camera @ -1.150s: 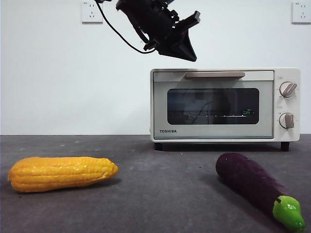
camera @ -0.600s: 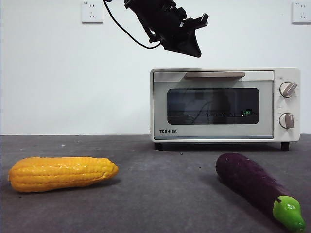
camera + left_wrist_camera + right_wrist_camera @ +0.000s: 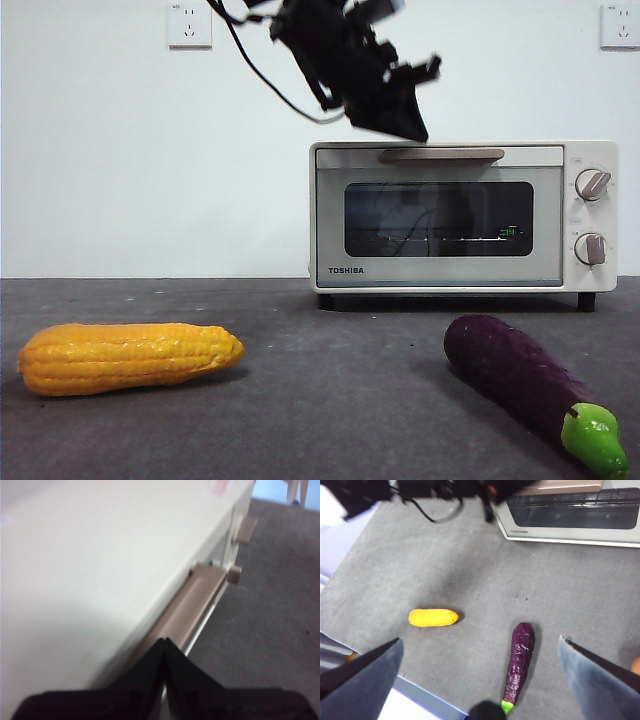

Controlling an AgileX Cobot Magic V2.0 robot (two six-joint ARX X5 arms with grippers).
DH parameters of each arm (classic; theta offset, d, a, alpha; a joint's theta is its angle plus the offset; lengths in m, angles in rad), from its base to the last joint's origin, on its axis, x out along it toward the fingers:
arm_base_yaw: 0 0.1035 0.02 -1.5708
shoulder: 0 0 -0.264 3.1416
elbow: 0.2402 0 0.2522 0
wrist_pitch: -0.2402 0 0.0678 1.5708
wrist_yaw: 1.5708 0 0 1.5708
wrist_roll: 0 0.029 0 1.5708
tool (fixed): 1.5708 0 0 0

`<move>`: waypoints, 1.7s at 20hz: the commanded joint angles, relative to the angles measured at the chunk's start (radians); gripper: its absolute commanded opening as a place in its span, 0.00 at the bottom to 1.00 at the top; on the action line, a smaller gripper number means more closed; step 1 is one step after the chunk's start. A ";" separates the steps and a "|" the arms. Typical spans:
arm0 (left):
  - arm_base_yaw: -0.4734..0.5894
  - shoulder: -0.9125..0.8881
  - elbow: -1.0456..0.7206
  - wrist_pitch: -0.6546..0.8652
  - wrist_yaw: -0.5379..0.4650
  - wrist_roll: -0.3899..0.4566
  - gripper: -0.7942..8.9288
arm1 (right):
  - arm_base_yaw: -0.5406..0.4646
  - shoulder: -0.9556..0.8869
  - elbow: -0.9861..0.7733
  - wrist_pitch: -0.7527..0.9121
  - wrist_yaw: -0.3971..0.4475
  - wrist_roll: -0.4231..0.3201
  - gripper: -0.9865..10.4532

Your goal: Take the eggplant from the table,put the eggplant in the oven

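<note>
Left gripper (image 3: pixel 408 128), jaws pressed together, hangs just above the oven (image 3: pixel 462 215) near its handle (image 3: pixel 442 154). Right gripper (image 3: pixel 480 680), jaws spread wide, hangs high above the eggplant (image 3: pixel 530 390), which lies on the table (image 3: pixel 320 400) before the oven.

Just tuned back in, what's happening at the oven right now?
The left gripper, jaws shut, is at the oven's handle bar; the door is closed. The eggplant lies untouched on the table, the corn cob off to the side. The right gripper hangs open high above the eggplant.
</note>
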 commanded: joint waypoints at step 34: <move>-0.237 0.100 -0.001 -0.111 0.056 -0.045 0.08 | 0.001 0.027 0.003 0.035 -0.009 -0.026 0.58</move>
